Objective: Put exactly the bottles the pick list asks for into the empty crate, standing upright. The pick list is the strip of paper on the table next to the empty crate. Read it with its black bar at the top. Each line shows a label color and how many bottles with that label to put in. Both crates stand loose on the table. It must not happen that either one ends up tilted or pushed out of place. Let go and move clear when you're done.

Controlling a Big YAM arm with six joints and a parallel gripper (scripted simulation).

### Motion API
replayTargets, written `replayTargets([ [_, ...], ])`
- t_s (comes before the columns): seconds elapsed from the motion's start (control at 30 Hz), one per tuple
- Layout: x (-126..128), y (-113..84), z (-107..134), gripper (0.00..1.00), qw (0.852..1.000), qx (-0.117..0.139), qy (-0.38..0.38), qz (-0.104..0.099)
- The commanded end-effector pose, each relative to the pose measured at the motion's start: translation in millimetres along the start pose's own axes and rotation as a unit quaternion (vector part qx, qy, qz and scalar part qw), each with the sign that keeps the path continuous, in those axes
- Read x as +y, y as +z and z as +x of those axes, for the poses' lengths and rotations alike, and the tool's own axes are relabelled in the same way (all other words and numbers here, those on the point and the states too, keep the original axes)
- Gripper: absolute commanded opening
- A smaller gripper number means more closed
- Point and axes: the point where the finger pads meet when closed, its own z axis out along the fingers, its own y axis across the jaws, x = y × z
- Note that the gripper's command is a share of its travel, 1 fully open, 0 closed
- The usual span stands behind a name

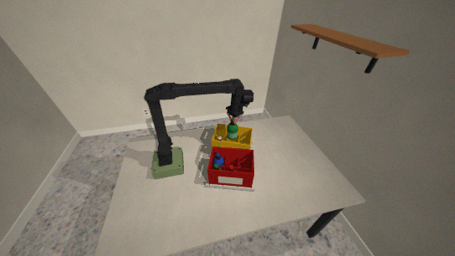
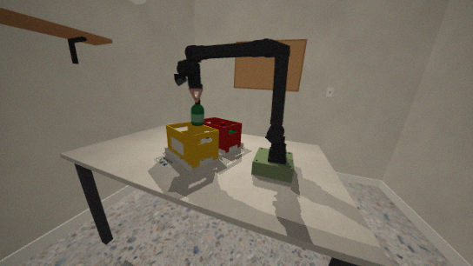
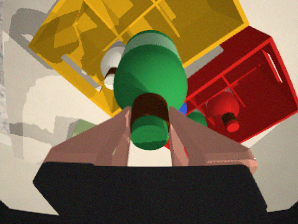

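My gripper (image 1: 233,120) (image 2: 196,101) (image 3: 149,113) is shut on the neck of a green bottle (image 1: 232,131) (image 2: 197,114) (image 3: 152,75). The bottle hangs upright above the yellow crate (image 1: 222,145) (image 2: 200,152) (image 3: 215,30). A white bottle (image 1: 220,138) (image 3: 112,59) stands in a compartment of that crate. The red crate (image 1: 247,177) (image 2: 230,141) (image 3: 250,50) holds a blue bottle (image 1: 218,161) (image 3: 183,108), a green-capped bottle (image 1: 216,166) (image 3: 197,119) and a red bottle (image 1: 231,167) (image 3: 222,105). The pick list (image 2: 163,161) lies beside the yellow crate, too small to read.
The two crates stand close together on the table (image 1: 293,176) (image 2: 130,148). The arm's green base (image 1: 168,169) (image 2: 272,169) stands to one side of them. A wooden shelf (image 1: 351,39) (image 2: 48,27) hangs on the wall, away from the crates.
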Motion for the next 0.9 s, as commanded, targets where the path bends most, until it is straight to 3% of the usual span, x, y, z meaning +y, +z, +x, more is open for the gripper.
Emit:
replayTargets([
  [0.0,-2.2,-62.7,-14.9,0.0,0.998,-0.062,0.002,0.032],
  [0.87,-4.1,-63.1,-11.2,0.0,0.998,-0.061,0.003,0.032],
])
